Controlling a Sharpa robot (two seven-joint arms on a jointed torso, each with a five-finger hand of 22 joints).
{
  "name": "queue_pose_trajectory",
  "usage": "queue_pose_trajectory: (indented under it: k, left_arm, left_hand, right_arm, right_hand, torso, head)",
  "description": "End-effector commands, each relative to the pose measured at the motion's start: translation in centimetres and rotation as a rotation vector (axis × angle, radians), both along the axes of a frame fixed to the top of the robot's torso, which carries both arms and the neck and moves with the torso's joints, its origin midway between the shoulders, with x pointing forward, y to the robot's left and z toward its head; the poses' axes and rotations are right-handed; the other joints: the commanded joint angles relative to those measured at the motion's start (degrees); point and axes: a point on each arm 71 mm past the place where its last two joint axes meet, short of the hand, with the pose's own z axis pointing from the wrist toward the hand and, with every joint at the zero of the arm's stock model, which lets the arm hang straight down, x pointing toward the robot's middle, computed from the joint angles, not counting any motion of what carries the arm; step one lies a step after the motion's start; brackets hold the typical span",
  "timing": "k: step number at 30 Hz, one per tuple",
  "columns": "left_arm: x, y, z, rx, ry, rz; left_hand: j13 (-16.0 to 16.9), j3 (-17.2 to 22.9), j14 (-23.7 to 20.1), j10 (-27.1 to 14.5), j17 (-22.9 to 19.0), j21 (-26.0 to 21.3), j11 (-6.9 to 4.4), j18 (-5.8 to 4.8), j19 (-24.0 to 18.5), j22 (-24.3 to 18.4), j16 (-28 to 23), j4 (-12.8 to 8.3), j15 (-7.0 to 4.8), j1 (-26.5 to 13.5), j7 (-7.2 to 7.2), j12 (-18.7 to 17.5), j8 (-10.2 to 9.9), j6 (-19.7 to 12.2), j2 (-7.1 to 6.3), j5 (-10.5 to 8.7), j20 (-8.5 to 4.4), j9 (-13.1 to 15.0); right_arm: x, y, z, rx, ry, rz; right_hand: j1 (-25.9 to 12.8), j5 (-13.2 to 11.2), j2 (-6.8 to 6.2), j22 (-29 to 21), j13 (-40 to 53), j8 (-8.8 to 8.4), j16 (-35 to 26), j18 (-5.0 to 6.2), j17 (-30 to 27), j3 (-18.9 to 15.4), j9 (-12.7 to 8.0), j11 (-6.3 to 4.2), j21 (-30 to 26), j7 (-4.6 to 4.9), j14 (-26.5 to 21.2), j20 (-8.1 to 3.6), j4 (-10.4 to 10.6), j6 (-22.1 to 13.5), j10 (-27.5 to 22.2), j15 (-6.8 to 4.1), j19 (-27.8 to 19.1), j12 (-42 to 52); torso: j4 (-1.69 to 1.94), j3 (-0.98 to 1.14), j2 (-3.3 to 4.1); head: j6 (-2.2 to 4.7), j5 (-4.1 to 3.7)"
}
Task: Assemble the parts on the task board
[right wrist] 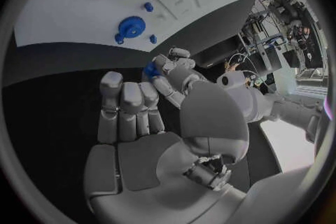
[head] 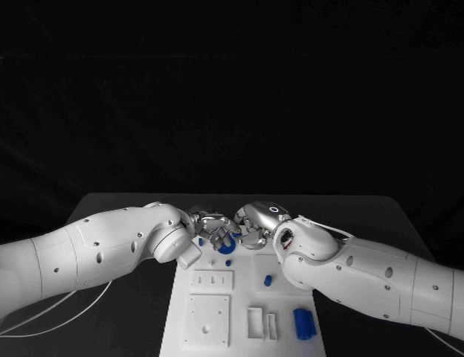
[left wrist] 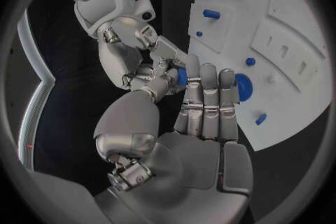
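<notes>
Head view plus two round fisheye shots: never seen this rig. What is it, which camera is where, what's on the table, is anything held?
It is a robot with two white arms, each ending in a silver many-fingered hand. The square picture comes from a camera on its head, looking down at a black table. Each round picture comes from a camera at one wrist, behind that arm's own palm.

On the table lies the white task board, with a blue gear, a blue cylinder and a blue peg on it.

The left hand and right hand meet at the board's far end. Fingertips of both touch a small blue part; which hand actually holds it I cannot tell.
</notes>
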Motion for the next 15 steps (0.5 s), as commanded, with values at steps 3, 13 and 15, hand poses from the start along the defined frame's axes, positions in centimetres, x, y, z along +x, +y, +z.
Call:
queue_pose_trajectory:
  k: [3,13,15]
  left_arm:
    - [0.07,-0.34,0.28,-0.005,-0.01,-0.006]
    - [0.13,-0.29,0.4,0.004,-0.037,-0.001]
    - [0.17,-0.19,0.43,0.008,-0.045,0.002]
  left_hand:
    - [1.0,0.4,0.3,-0.1,0.0,1.5,-0.76,0.13,0.6,1.1,1.8,-1.2,-0.85,-0.1,-3.39,1.9,0.2,4.0,-1.19,-0.09,-4.24,6.3]
    - [2.5,0.4,2.0,1.4,-0.1,4.5,-2.04,0.33,2.1,1.0,5.3,-1.4,-2.45,0.0,-4.56,5.1,0.7,6.6,-2.5,0.2,-5.58,9.1]
    - [2.7,0.4,2.3,1.7,-0.2,5.0,-2.23,0.36,2.3,1.0,5.8,-1.4,-2.75,0.0,-4.73,5.6,0.6,7.0,-2.6,0.26,-5.85,9.6]
  right_arm:
    - [-0.26,0.28,-0.31,-0.016,0.014,0.019]
    - [-0.07,0.03,-0.52,-0.01,0.026,0.01]
    - [-0.01,-0.05,-0.5,0.002,0.027,0.006]
  right_hand:
    - [0.2,-0.1,0.18,0.8,0.1,0.13,-0.3,3.16,0.1,0.3,0.2,-0.38,0.1,1.39,0.2,-0.52,0.1,3.0,0.1,-0.42,0.0,0.3]
    - [0.2,-0.1,0.11,0.8,-0.1,0.09,-0.3,3.16,0.0,0.4,0.2,-0.36,0.1,1.41,0.2,-0.51,0.1,2.9,-0.1,-0.42,0.0,0.1]
    - [0.0,-0.1,-0.13,0.8,-0.4,-0.03,-0.4,3.16,0.0,0.5,0.2,-0.33,0.1,1.44,0.1,-0.5,0.2,2.8,-0.4,-0.39,-0.1,-0.3]
  torso:
    - [-0.02,0.02,0.01]
    - [-0.01,0.05,-0.02]
    - [-0.02,0.07,-0.01]
  head:
    - [-0.06,0.0]
    - [-0.24,0.0]
    - [-0.29,0.05]
